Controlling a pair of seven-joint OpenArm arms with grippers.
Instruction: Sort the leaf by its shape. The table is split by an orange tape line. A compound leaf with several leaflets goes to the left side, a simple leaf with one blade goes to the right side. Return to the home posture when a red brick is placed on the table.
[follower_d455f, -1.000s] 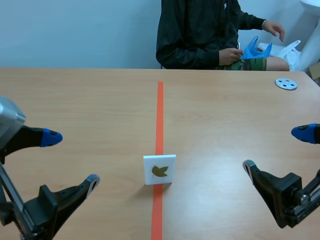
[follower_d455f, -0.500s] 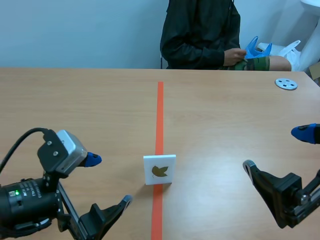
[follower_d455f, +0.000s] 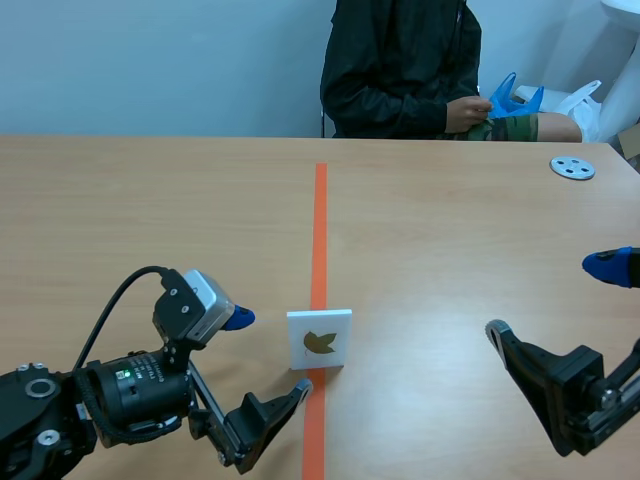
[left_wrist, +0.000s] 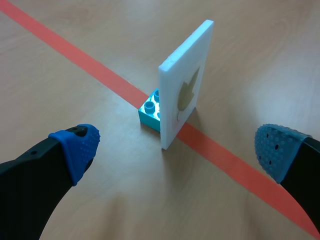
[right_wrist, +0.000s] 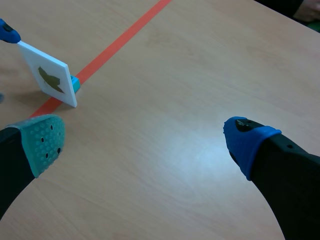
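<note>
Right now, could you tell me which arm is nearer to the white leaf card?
Left. The left arm has its open jaws just left of the card; the right arm sits far off to its right.

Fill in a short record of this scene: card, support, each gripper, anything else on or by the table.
Card: white leaf card, upright on the orange tape line
Support: blue brick at its back, touching
Left gripper: open, card just ahead
Right gripper: open, off on the right side
Other: grey disc far right; person seated across
</note>
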